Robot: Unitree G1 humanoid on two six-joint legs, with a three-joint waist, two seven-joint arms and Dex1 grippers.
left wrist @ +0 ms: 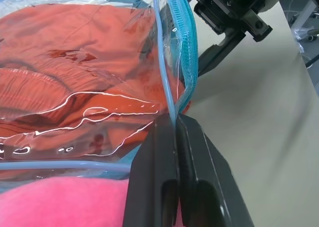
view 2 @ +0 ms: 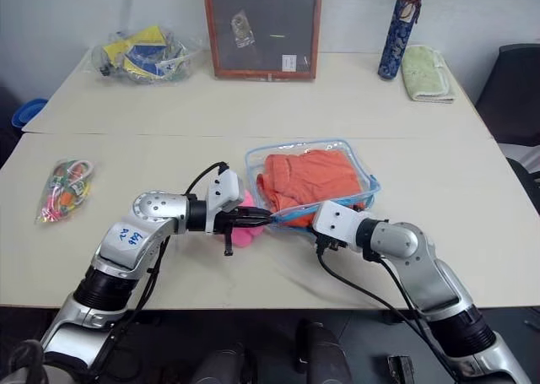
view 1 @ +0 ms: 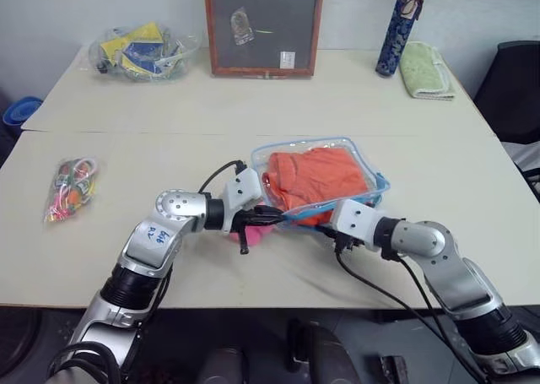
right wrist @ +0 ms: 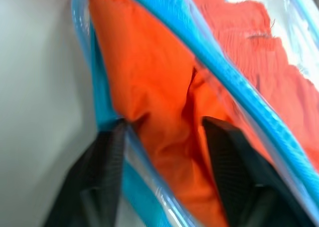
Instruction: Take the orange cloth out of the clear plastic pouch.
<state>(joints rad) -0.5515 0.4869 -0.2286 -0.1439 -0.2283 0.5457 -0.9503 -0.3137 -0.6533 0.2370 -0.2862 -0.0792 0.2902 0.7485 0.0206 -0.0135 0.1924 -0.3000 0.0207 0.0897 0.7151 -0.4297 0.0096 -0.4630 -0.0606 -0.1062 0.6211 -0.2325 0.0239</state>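
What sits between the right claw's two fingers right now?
In the right wrist view, the orange cloth and the clear plastic pouch's blue zipper edge lie between the open right claw's fingers.

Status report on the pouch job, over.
Left gripper shut on the clear plastic pouch edge. Right gripper open at the pouch mouth, fingers astride the orange cloth. Cloth inside. Nothing in the way.

On a beige table [view 1: 253,114], a clear pouch [view 1: 325,177] with blue edging holds an orange cloth [view 1: 316,177]. The left gripper [view 1: 268,222] is clamped on the pouch's near-left edge beside a pink ball [view 1: 257,229]. The right gripper [view 1: 327,219] is set at the near edge. A packet of bands [view 1: 69,188] is seen far left; a green towel [view 1: 424,70] lies at the far right.
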